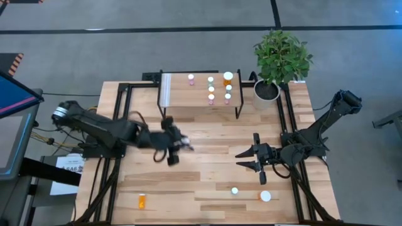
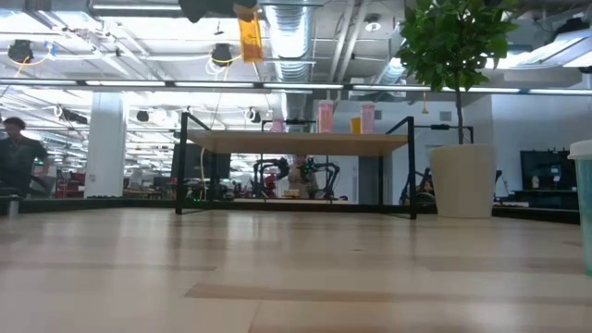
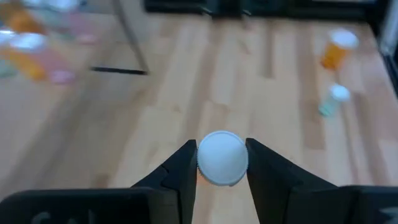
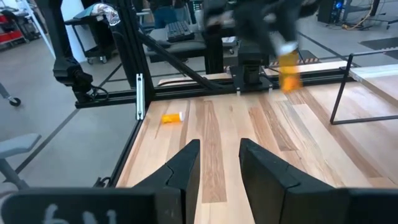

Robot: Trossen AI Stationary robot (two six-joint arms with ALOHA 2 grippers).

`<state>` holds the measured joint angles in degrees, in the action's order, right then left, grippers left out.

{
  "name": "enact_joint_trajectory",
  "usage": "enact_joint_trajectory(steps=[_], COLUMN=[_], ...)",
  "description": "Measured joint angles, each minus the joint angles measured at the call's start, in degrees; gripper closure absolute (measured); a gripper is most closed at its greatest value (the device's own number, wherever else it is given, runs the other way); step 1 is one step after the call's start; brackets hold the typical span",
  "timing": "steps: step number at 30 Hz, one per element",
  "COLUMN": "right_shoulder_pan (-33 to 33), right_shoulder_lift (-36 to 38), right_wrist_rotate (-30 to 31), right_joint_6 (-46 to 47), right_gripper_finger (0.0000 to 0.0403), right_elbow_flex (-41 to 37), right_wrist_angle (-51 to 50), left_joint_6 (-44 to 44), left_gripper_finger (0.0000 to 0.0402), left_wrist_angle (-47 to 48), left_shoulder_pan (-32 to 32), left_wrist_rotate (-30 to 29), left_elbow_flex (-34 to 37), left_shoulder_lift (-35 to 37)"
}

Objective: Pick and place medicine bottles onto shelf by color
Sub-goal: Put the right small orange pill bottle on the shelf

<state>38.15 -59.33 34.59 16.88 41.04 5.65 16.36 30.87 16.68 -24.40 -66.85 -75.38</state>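
My left gripper (image 1: pixel 178 144) is over the middle of the table, in front of the shelf (image 1: pixel 201 94), shut on an orange bottle with a white cap (image 3: pixel 222 157). The bottle also shows high in the low view (image 2: pixel 250 35) and in the right wrist view (image 4: pixel 288 67). The light-wood shelf on black legs carries several pink, green and orange bottles (image 1: pixel 211 89). My right gripper (image 1: pixel 251 158) is open and empty over the right half of the table; its fingers stand apart in its wrist view (image 4: pixel 219 167). My left gripper pinches the orange bottle at its white cap end (image 3: pixel 222 158), one finger on each side. The fingers come in at a slant, tilted well off straight down. The bottle hangs upright below the fingers (image 2: pixel 250 42), lifted well clear of the table.
On the table near the front edge lie an orange bottle (image 1: pixel 141 201), a small green bottle (image 1: pixel 235 190) and a larger bottle with a white cap (image 1: pixel 266 196). A potted plant (image 1: pixel 279 59) stands at the shelf's right end. Bare tabletop lies between the two grippers.
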Motion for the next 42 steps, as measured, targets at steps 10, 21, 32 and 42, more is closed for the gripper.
enact_joint_trajectory(steps=[10, 21, 32, 42], right_shoulder_pan=[-0.02, -0.02, -0.02, -0.04], right_shoulder_lift=[0.00, 0.00, 0.00, 0.02], right_wrist_rotate=[0.00, 0.00, 0.00, 0.00], right_joint_6=[-0.27, -0.83, -0.44, -0.45], right_gripper_finger=[0.0269, 0.0269, 0.0269, 0.0269], right_elbow_flex=[0.00, 0.00, 0.00, 0.00], right_wrist_angle=[0.00, -0.02, 0.04, 0.22], left_joint_6=[-3.91, -5.97, -8.62, -9.21], left_gripper_finger=[0.0299, 0.0299, 0.0299, 0.0299], left_wrist_angle=[-0.76, -4.45, -1.15, -0.12], left_shoulder_pan=[-16.14, -27.33, -31.92, -41.73], left_wrist_rotate=[8.89, 17.92, 17.77, 20.72], left_elbow_flex=[-0.02, -0.86, -6.36, -6.64], left_shoulder_lift=[5.06, 4.99, 5.01, 2.11])
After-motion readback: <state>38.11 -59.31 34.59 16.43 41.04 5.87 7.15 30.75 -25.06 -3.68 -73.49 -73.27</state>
